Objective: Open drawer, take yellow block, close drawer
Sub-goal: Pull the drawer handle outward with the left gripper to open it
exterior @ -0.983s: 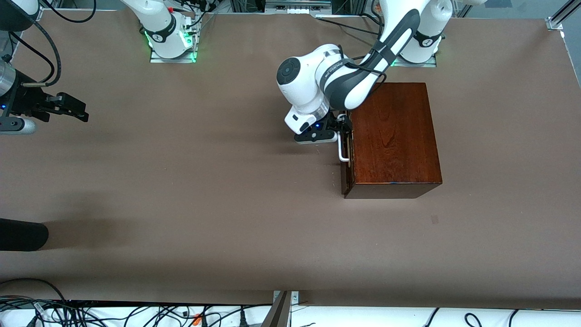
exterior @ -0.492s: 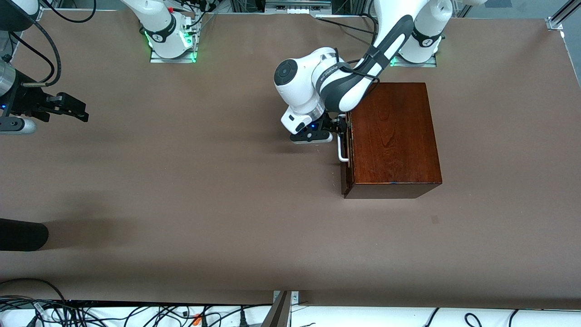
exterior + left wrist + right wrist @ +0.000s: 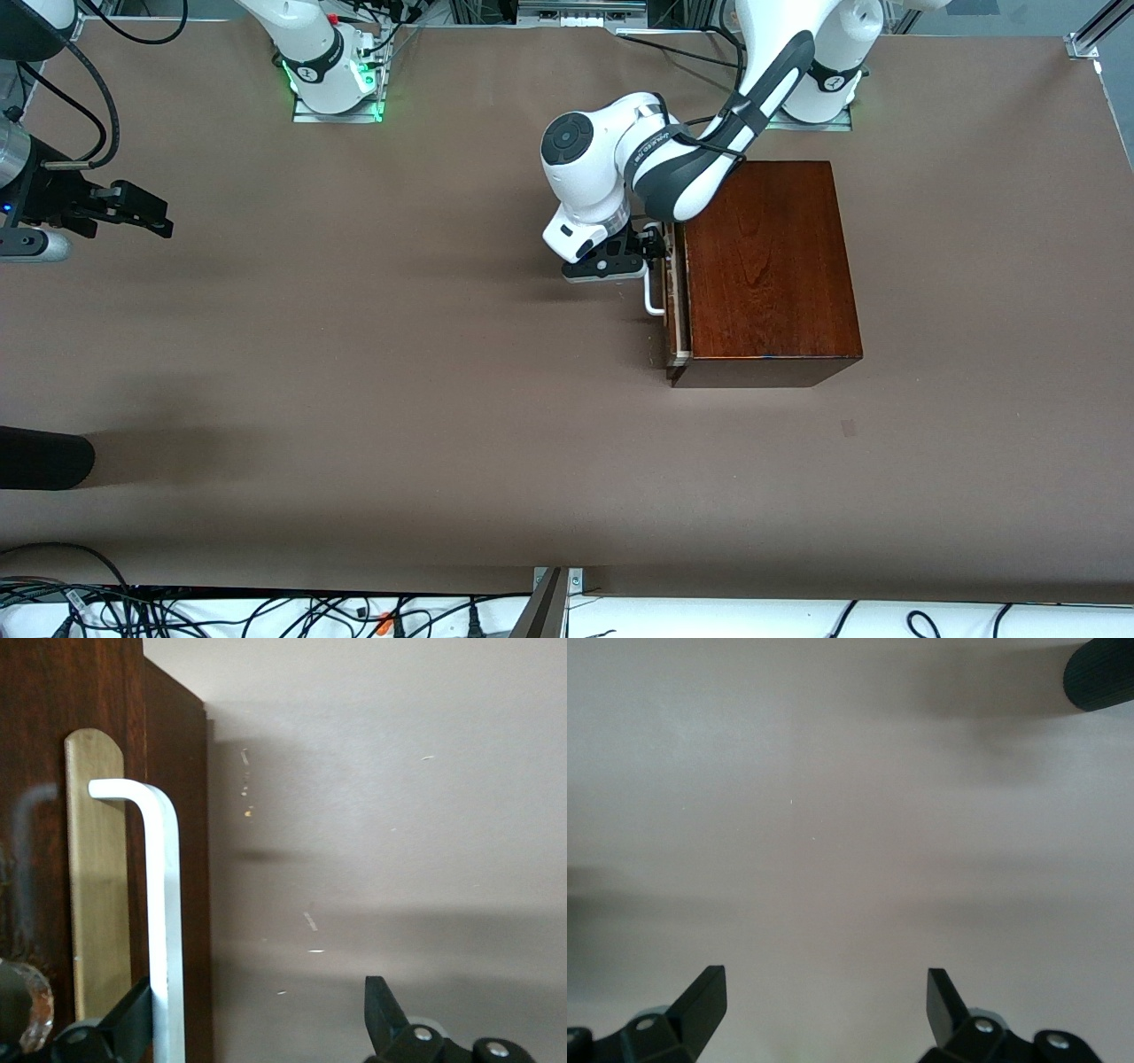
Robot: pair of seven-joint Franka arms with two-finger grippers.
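**A:** Where is the drawer (image 3: pixel 671 310)?

**B:** In the wooden box (image 3: pixel 766 266), only a crack open. Its white handle (image 3: pixel 654 297) runs level along the drawer front.

**A:** And the grippers?

**B:** The left gripper (image 3: pixel 654 251) is spread wide, one finger hooked inside the handle. The right gripper (image 3: pixel 146 213) waits open, well apart. Yellow block unseen.

No lettering, label or number can be read anywhere. The dark print on the white left arm's (image 3: pixel 660 142) link is too small to make out.
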